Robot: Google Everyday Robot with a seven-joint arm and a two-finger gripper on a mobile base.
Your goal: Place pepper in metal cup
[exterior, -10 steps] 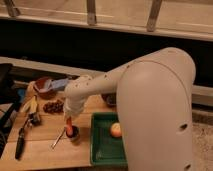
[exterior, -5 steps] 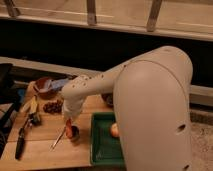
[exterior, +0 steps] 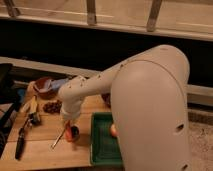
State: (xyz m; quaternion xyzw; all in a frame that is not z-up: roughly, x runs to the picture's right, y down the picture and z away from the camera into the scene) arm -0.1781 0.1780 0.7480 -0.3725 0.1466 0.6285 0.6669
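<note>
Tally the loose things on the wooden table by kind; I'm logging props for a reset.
Containers: 4 – metal cup, maroon bowl, green tray, dark bowl
Produce: 4 – pepper, round fruit in the tray, pile of dark pieces, banana
Tools: 3 – black-handled tool, thin metal rod, small dark-and-metal tool
Total: at least 11
The claw is shut on the pepper, right at the metal cup.

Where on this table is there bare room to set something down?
Bare wood lies along the front edge, between the black-handled tool and green tray. It is crowded at the back left by the bowl, and where the gripper hangs over the cup.
</note>
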